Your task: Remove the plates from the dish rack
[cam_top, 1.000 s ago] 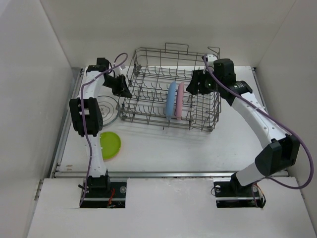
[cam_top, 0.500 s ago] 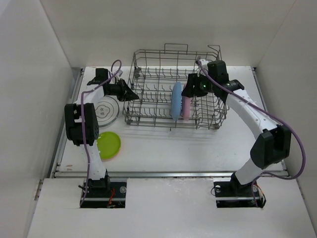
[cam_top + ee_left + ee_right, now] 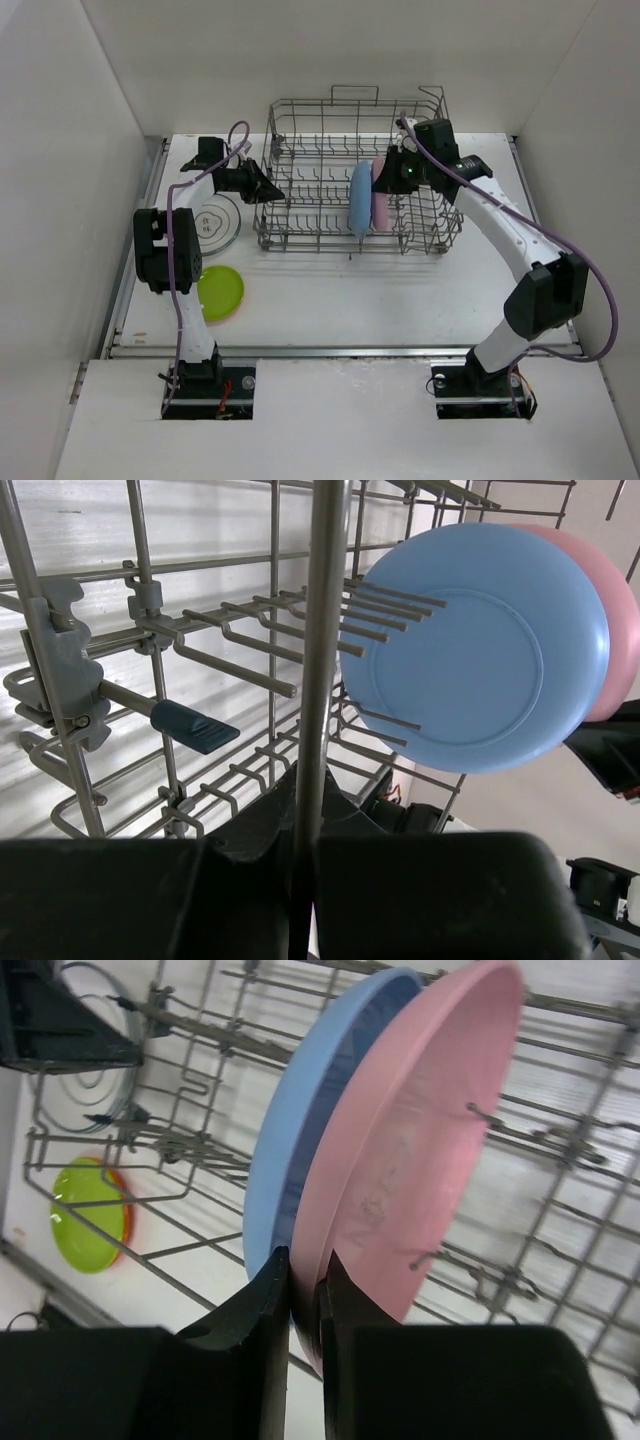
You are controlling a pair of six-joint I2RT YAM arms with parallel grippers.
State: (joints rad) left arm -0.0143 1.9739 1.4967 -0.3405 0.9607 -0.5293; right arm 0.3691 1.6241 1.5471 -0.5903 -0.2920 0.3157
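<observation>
The grey wire dish rack (image 3: 310, 205) stands mid-table. Two plates stand upright in its right half: a light-blue plate (image 3: 360, 197) and a pink plate (image 3: 380, 203) just to its right. My right gripper (image 3: 384, 181) reaches in from the right and is shut on the pink plate's (image 3: 420, 1140) rim, one finger squeezed between it and the light-blue plate (image 3: 285, 1150); the right gripper (image 3: 305, 1272) shows this close up. At the rack's left side my left gripper (image 3: 268, 190) is shut on an upright rack wire (image 3: 322, 660). The left gripper (image 3: 305, 815) faces the light-blue plate (image 3: 480, 650).
A white patterned plate (image 3: 213, 222) lies flat on the table left of the rack. Nearer the front a lime-green plate (image 3: 220, 292) lies on an orange one (image 3: 124, 1222). White walls close in both sides and the back. A blue-tipped clip (image 3: 195, 727) sits on the rack's tines.
My right gripper came in over the rack's right side and closed on the pink plate's rim. My left gripper moved right to the rack's left edge. The rack shifted slightly.
</observation>
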